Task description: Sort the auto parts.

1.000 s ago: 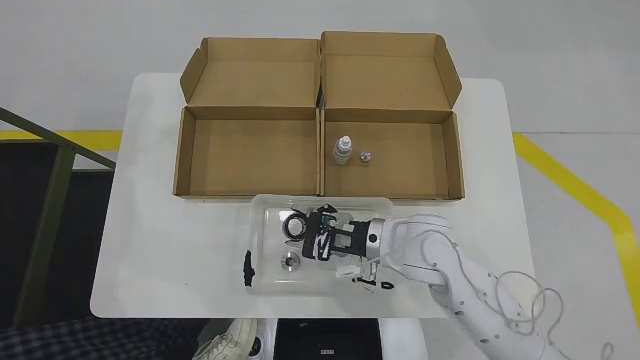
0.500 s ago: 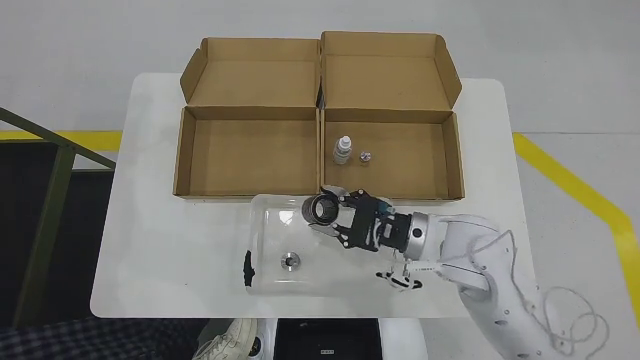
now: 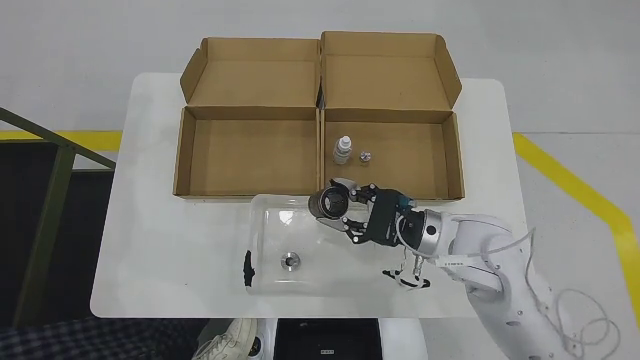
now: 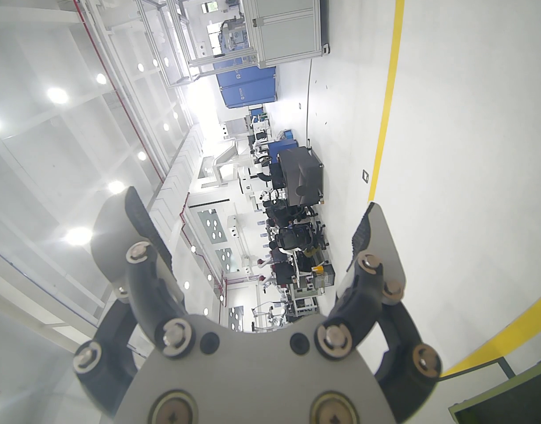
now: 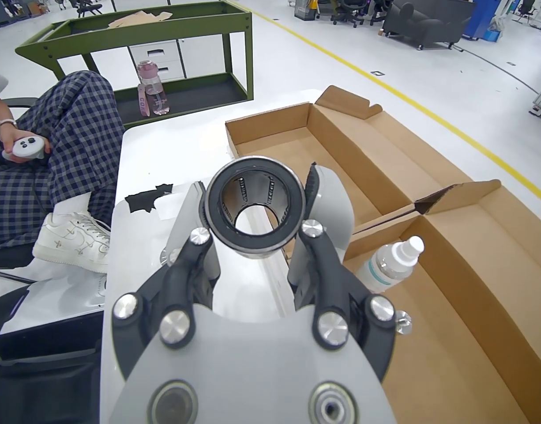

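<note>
My right gripper (image 3: pixel 338 206) (image 5: pixel 256 209) is shut on a black-rimmed metal cylinder bearing (image 3: pixel 330 201) (image 5: pixel 255 207), held above the far edge of the clear plastic tray (image 3: pixel 268 245). A small round metal part (image 3: pixel 291 260) lies on the tray floor. The right cardboard box (image 3: pixel 448 156) (image 5: pixel 473 240) holds a small white bottle (image 3: pixel 343 148) (image 5: pixel 390 262) and a tiny metal piece (image 3: pixel 366 156). The left cardboard box (image 3: pixel 246 156) (image 5: pixel 288 143) has a bare floor. My left gripper (image 4: pixel 253 227) is open, pointing away into the room with nothing between its fingers.
A black clip (image 3: pixel 246 267) sits at the tray's left edge. Both boxes' lids (image 3: pixel 325 72) stand open at the back. A seated person's leg and shoe (image 5: pixel 72 231) are beside the table, and a green cart (image 5: pixel 164 41) stands beyond it.
My right gripper lifted the bearing out of the tray and carried it up and toward the boxes; the arm swung to the right.
</note>
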